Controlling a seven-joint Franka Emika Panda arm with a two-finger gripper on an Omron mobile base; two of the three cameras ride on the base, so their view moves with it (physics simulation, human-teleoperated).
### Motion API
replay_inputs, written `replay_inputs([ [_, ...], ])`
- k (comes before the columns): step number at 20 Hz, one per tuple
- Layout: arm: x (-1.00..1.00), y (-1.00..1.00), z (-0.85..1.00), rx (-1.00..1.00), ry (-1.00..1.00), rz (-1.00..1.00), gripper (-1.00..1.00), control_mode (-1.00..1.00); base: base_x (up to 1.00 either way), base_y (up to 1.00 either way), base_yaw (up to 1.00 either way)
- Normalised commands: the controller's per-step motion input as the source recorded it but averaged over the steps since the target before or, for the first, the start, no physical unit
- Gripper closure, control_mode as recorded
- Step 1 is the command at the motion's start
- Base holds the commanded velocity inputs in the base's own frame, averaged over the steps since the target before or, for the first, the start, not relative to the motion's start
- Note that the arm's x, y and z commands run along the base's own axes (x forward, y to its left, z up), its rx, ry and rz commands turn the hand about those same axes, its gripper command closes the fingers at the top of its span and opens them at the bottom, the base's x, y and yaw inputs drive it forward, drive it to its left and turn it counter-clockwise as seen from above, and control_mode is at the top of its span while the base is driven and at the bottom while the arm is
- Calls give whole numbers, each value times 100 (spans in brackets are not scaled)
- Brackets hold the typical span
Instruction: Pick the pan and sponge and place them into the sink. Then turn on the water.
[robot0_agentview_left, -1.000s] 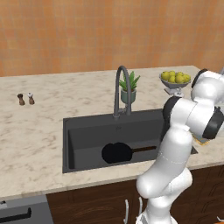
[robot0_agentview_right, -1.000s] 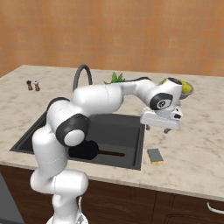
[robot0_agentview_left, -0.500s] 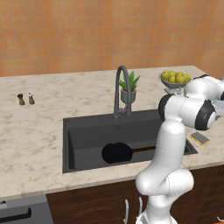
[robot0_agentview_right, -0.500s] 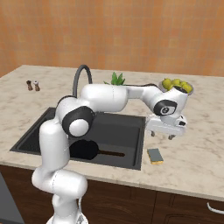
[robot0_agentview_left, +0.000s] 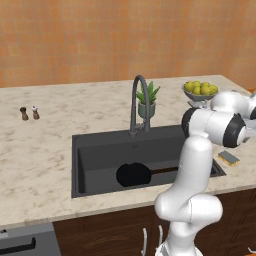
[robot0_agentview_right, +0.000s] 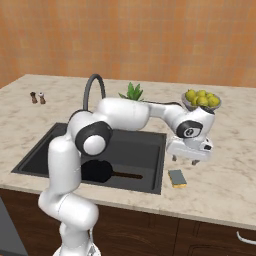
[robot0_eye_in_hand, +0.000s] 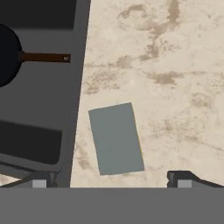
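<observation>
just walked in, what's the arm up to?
It is clearing up into the sink. The pan already lies in the basin, handle pointing toward the sponge's side. The gripper hangs open and empty above the sponge, which lies on the counter just past the sink's edge, scouring side up. The faucet shows no water running.

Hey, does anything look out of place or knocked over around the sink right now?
Nothing is spilled or damaged. The sponge lies flat on the counter beside the sink, scouring side up. The pan sits flat in the basin.
</observation>
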Motion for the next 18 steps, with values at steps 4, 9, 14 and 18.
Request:
replay_inputs([
  [4, 0, 8, -49, -13, -9, 0, -100, -100, 0, 0, 0],
  [9, 0, 6, -30, -5, -3, 4, -100, -100, 0, 0, 0],
  [14, 0, 0, -26, 0, 0, 9, -100, -100, 0, 0, 0],
  [18, 0, 0, -17, 0, 0, 10, -100, -100, 0, 0, 0],
])
